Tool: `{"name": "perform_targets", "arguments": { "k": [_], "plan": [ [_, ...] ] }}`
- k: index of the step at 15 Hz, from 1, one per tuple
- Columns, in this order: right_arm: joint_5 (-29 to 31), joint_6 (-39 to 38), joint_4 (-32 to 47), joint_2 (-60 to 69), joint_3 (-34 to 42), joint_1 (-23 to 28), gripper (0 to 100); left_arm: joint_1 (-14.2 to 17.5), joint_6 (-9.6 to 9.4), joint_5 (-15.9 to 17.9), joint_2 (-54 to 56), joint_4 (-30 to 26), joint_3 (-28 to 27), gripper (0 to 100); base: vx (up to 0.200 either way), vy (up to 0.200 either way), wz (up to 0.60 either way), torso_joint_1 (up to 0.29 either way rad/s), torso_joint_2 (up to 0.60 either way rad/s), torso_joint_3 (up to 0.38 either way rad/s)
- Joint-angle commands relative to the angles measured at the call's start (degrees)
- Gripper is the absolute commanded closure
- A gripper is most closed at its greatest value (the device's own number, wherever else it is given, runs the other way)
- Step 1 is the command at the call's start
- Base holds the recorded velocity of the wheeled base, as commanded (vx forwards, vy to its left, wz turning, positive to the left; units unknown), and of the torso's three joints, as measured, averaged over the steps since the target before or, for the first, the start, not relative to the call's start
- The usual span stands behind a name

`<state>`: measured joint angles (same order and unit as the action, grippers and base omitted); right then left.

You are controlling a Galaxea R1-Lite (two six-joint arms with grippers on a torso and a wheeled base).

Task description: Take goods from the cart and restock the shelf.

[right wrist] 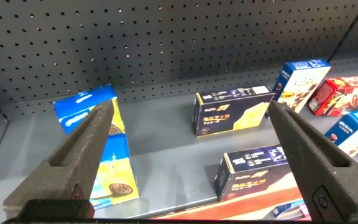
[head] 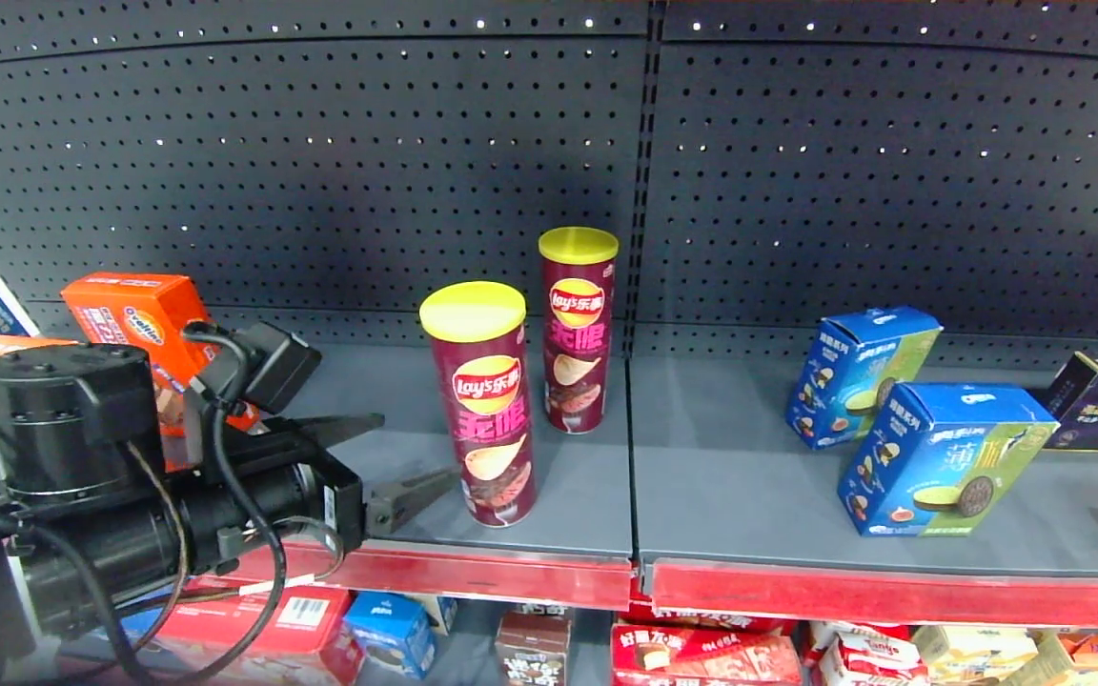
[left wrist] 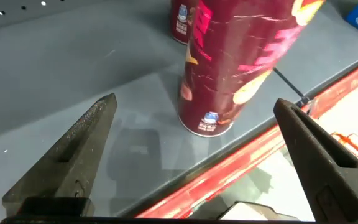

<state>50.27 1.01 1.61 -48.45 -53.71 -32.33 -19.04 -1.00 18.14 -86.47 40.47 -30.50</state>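
left claw (head: 417,445) wide open, empty, just beside the front chip can (head: 484,410) | that can stands upright near the shelf (head: 730,476) front edge, second can (head: 578,329) behind it | right claw (right wrist: 188,107) gaping too, nothing in it

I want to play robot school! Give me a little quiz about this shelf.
1. True or false: the left gripper is shut.
2. How many cans with yellow lids stand on the shelf?
3. Which stand nearest on the robot's right of the cans? A) orange boxes B) blue boxes C) pink boxes

Key
1. False. It is open, beside the front can and not holding it.
2. Two.
3. B.
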Motion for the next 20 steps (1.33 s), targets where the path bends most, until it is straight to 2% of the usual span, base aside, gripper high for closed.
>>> {"name": "perform_targets", "arguments": {
  "k": [1, 7, 13, 20],
  "plan": [
    [0.00, 0.04, 0.06, 0.19, 0.27, 0.07, 0, -0.12, -0.06, -0.03, -3.27, 0.04, -2.55, 0, 0.000, 0.000, 0.00, 0.000, 0.00, 0.000],
    [0.00, 0.04, 0.06, 0.19, 0.01, 0.07, 0, -0.03, -0.06, -0.21, -8.37, 0.04, -7.73, 0, 0.000, 0.000, 0.00, 0.000, 0.00, 0.000],
    [-0.26, -0.05, -0.03, -0.69, -0.08, 0.07, 0, -0.03, -0.06, -0.47, -7.66, 0.22, -7.38, 0, 0.000, 0.000, 0.00, 0.000, 0.00, 0.000],
    [-0.44, -0.05, -0.55, -2.09, -0.96, -0.01, 0, -0.03, -0.14, -0.47, -3.71, -0.04, -3.78, 0, 0.000, 0.000, 0.00, 0.000, 0.00, 0.000]
  ]
}}
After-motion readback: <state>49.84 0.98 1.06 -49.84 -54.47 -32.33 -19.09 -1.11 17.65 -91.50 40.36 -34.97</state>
